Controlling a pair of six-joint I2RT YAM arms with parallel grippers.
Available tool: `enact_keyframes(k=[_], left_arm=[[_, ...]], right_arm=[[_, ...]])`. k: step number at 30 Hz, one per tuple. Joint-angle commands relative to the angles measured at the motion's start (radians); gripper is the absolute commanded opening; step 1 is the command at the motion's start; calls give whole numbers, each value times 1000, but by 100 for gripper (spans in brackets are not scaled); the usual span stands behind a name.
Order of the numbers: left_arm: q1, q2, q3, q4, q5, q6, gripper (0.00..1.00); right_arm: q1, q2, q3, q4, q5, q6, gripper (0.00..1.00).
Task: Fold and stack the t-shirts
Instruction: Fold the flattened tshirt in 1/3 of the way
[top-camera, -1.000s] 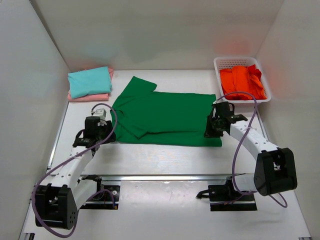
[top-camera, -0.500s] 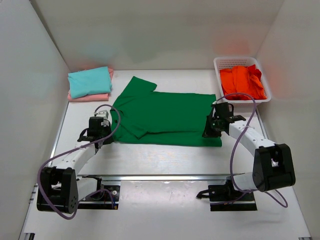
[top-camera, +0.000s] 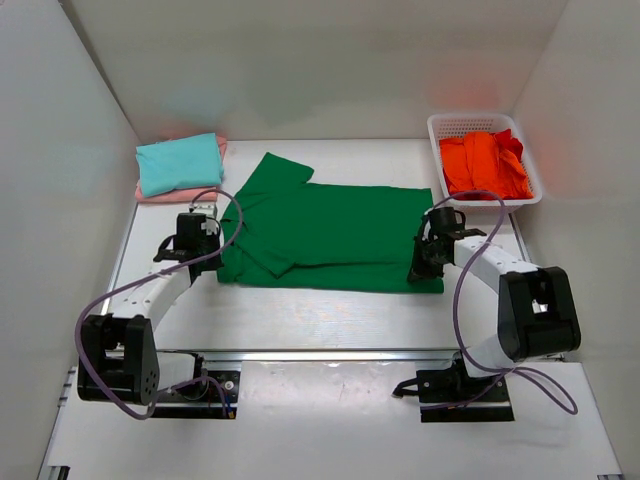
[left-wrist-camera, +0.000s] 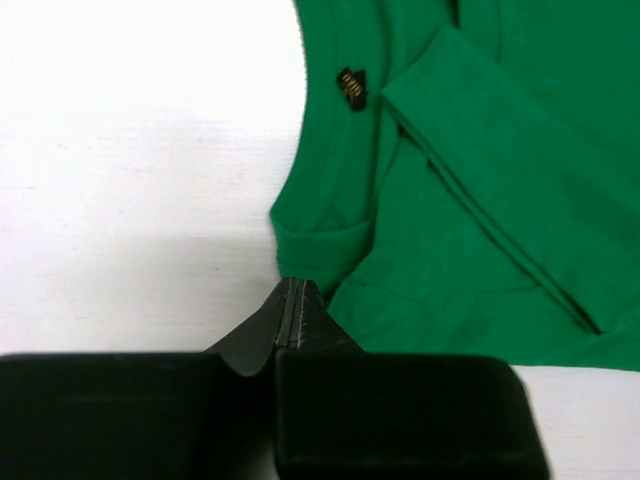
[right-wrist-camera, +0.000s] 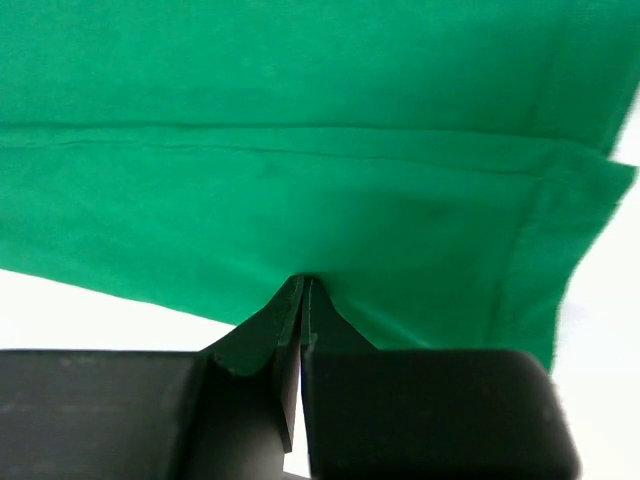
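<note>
A dark green t-shirt (top-camera: 330, 235) lies spread flat mid-table, its sleeve (left-wrist-camera: 480, 170) folded over the body and the neckline (left-wrist-camera: 320, 200) toward the left arm. My left gripper (top-camera: 214, 257) (left-wrist-camera: 291, 287) is shut, its tips pinching the cloth edge by the neckline. My right gripper (top-camera: 420, 268) (right-wrist-camera: 303, 283) is shut on the shirt's near edge at the hem end, and the cloth puckers around its tips. A folded teal t-shirt (top-camera: 180, 163) rests on a folded pale pink one (top-camera: 182, 194) at the back left. An orange-red t-shirt (top-camera: 485, 165) lies crumpled in the basket.
The white lattice basket (top-camera: 480, 120) stands at the back right corner. White walls close in the table on the left, right and back. A metal rail (top-camera: 330, 354) runs across in front of the arm bases.
Both grippers have closed on the green shirt's edges. The left wrist has shifted farther from its base, and the shirt's near left corner now lies a little more to the left.
</note>
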Motion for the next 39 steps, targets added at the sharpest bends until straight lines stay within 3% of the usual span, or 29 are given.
enact_keyframes(k=[1, 4, 5, 6, 7, 8, 10, 12, 17, 24, 32, 39], left_arm=[[-1, 15, 57, -106, -43, 50, 0], [20, -2, 45, -107, -17, 49, 0], [19, -15, 40, -100, 11, 46, 10], [26, -29, 42, -93, 44, 41, 49], [20, -41, 37, -79, 74, 36, 59], [20, -46, 35, -70, 98, 30, 63], [0, -48, 34, -7, 189, 13, 61], [-17, -32, 51, 35, 220, -37, 48], [-127, 99, 146, 21, 180, -100, 37], [-163, 204, 108, -71, 59, -227, 31], [-221, 300, 86, -296, -59, -212, 23], [-244, 212, 37, -364, -61, -233, 22]], right_arm=[[-22, 28, -9, 2, 17, -24, 1], [-34, 44, -6, -7, 35, -47, 1], [-46, 48, -14, -7, 34, -49, 1], [-56, 54, -12, -7, 41, -55, 0], [-63, 67, -11, -7, 43, -67, 0], [-76, 70, -8, -15, 37, -70, 0], [-93, 97, 3, -27, 50, -95, 0], [-99, 116, 21, -48, 61, -107, 0], [-97, 128, 50, -64, 66, -122, 0], [-70, 94, 72, -88, 69, -116, 0], [-56, 82, 69, -126, 69, -101, 0], [-36, 85, 38, -124, 67, -99, 0]])
